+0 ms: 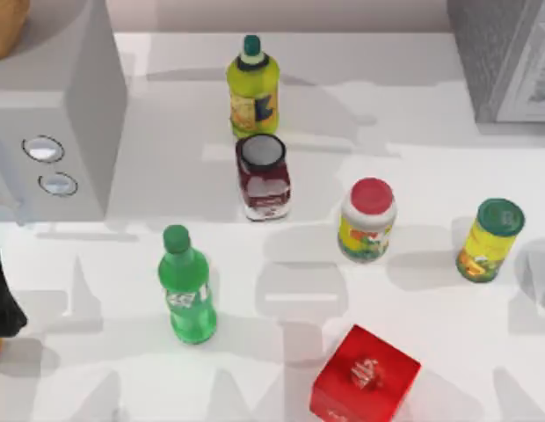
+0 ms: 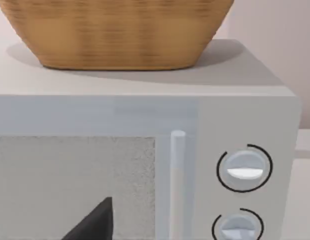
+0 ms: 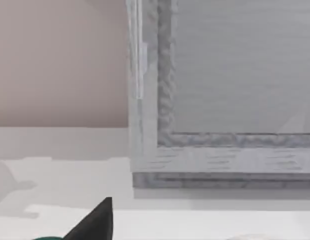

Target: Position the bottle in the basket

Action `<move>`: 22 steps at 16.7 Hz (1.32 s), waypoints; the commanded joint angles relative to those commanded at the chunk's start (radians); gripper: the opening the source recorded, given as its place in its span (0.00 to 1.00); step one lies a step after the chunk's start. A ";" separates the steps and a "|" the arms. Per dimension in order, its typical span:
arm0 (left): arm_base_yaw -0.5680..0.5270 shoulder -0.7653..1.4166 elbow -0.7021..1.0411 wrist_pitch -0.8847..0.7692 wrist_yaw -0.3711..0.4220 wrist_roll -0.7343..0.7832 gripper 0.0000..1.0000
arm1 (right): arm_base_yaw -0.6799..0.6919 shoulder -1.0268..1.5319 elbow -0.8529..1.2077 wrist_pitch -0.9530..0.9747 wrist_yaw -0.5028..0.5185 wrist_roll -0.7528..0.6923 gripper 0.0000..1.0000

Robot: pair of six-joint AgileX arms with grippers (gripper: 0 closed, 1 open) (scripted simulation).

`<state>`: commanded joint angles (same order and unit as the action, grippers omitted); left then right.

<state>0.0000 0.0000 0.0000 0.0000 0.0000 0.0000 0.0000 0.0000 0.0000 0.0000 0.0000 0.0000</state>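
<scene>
The bottle (image 1: pixel 186 290) stands upright on the table (image 1: pixel 431 176) at about seven o'clock from the centre of the top view, cap up, free of any grip, with open table around it; that open room should let a gripper come at its body from the side. The basket (image 2: pixel 115 35) sits on top of the microwave (image 2: pixel 245 110) at the table's ten o'clock corner, its woven wall seen in the left wrist view and a sliver of it at the top view's far corner (image 1: pixel 4 26); being raised, it will call for a lift well above the microwave's roof before any release, as I judge it.

The left arm (image 1: pixel 4 294) shows as a dark shape at nine o'clock on the table's edge, nearest the bottle and looking at the microwave door; I cannot tell how its fingers stand. The right arm is parked at the three o'clock side, facing a grey cabinet (image 1: pixel 505 57); its fingers' state I cannot tell either.

Other things stand well apart from the bottle: a yellow-green bottle (image 1: pixel 253 88) at twelve o'clock, a dark red jar (image 1: pixel 263 176) just below it, a red-lidded jar (image 1: pixel 367 220), a green-lidded can (image 1: pixel 490 239) at three o'clock, and a red box (image 1: pixel 365 376) at five o'clock; none blocks the way to the basket. The task looks not yet begun.
</scene>
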 joint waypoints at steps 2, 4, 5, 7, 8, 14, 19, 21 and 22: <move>0.000 0.000 0.000 0.000 0.000 0.000 1.00 | 0.000 0.000 0.000 0.000 0.000 0.000 1.00; -0.007 0.032 -0.003 0.032 0.013 0.006 1.00 | 0.000 0.000 0.000 0.000 0.000 0.000 1.00; -0.014 0.064 -0.006 0.063 0.026 0.011 1.00 | 0.000 0.000 0.000 0.000 0.000 0.000 1.00; -0.033 0.159 -0.014 0.157 0.060 0.025 1.00 | 0.000 0.000 0.000 0.000 0.000 0.000 1.00; -0.044 0.223 -0.020 0.219 0.082 0.032 1.00 | 0.000 0.000 0.000 0.000 0.000 0.000 1.00; -0.131 0.760 -0.060 0.717 0.241 0.077 1.00 | 0.000 0.000 0.000 0.000 0.000 0.000 1.00; -0.203 1.256 -0.093 1.166 0.380 0.105 1.00 | 0.000 0.000 0.000 0.000 0.000 0.000 1.00; -0.226 1.424 -0.104 1.322 0.429 0.114 1.00 | 0.000 0.000 0.000 0.000 0.000 0.000 1.00; -0.237 1.496 -0.108 1.389 0.452 0.118 1.00 | 0.000 0.000 0.000 0.000 0.000 0.000 1.00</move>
<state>-0.2368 1.4964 -0.1083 1.3887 0.4516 0.1178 0.0000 0.0000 0.0000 0.0000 0.0000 0.0000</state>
